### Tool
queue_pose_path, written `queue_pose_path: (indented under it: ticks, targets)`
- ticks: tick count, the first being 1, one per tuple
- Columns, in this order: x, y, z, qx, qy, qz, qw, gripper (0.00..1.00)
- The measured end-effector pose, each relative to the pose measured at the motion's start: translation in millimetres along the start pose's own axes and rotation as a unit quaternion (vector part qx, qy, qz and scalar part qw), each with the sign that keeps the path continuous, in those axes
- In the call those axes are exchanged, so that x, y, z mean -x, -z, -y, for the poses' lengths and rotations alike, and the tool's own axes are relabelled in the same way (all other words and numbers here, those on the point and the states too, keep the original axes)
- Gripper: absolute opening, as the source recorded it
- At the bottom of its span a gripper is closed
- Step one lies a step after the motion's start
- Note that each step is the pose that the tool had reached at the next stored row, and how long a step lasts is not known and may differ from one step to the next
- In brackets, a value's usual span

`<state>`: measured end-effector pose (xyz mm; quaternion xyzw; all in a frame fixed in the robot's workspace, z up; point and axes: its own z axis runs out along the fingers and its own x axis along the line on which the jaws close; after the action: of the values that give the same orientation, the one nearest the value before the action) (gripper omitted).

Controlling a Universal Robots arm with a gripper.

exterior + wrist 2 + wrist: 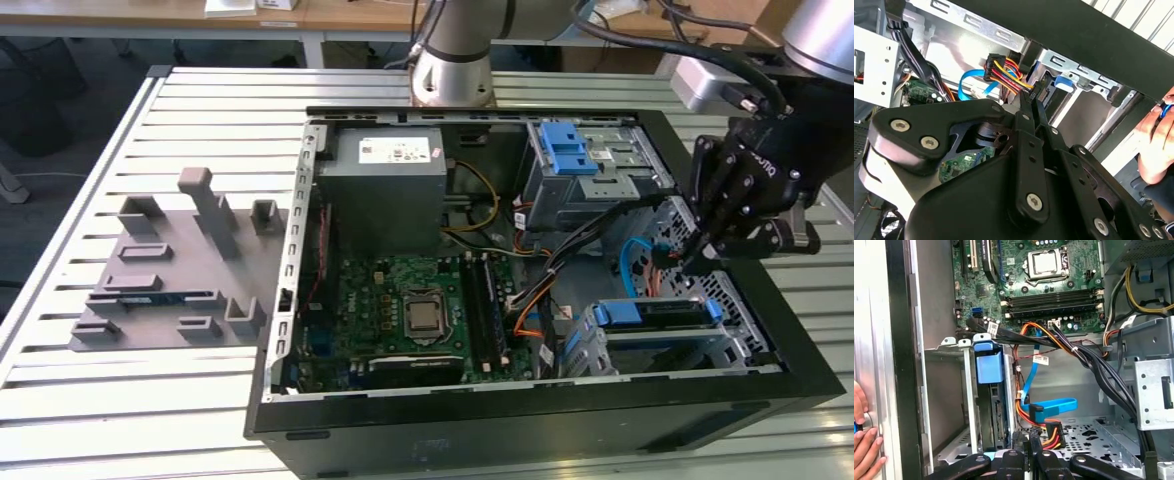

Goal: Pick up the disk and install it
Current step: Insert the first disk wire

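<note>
The disk (650, 313) appears to sit already in the lower drive cage (727, 345) at the front corner of the open case (534, 425). Its blue rail faces up in the exterior view. In the first wrist view it shows edge-on behind its blue tab (989, 365).

The gripper (701, 262) hangs inside the case just beside that cage. Its fingers (1024, 125) are drawn narrow, almost together, with the tips at the black power plug (1053, 431) and its red and yellow wires (1004, 72). Whether they pinch the plug cannot be told.

The pick-up and seating look done, and the work in hand seems to be the cabling at the disk's end. That calls for fine alignment, since the blue data cable (1054, 407) and a thick black bundle (1094, 365) crowd the spot. A person's hand (865, 440) is outside the case wall nearby.
</note>
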<state>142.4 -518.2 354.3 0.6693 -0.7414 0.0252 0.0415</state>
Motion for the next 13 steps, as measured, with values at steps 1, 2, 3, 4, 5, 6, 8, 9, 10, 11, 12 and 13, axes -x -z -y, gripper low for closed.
queue_pose_path:
  ticks: [1, 2, 3, 4, 5, 6, 8, 9, 10, 11, 12, 13]
  targets:
    - [-1.2, -0.1, -0.6, -0.0004, 0.001, 0.0003, 1.0, 0.16]
    - [-2.3, -0.2, -1.3, -0.0008, 0.001, 0.0007, 1.0, 0.16]
    - [-3.5, -0.4, -1.8, -0.0011, 0.002, 0.0013, 1.0, 0.16]
    - [-4.5, -0.5, -2.2, -0.0013, 0.003, 0.0026, 1.0, 0.16]
    - [-5.0, -0.5, -2.5, -0.0013, 0.004, 0.005, 1.0, 0.16]
    - [-5.0, -0.5, -2.5, -0.0011, 0.006, 0.0084, 0.9999, 0.16]
    - [-5.0, -0.5, -2.8, -0.0012, 0.012, 0.0128, 0.9998, 0.16]
    - [-5.0, -0.7, -2.9, -0.0014, 0.016, 0.0137, 0.9998, 0.16]
    - [-5.2, -0.9, -3.0, -0.0017, 0.019, 0.0146, 0.9997, 0.16]
    - [-5.9, -1.1, -3.1, -0.0019, 0.021, 0.0161, 0.9997, 0.16]
    - [-7.4, -1.2, -3.1, -0.0021, 0.021, 0.0177, 0.9996, 0.16]
    - [-9.1, -1.4, -3.0, -0.0021, 0.021, 0.0189, 0.9996, 0.16]
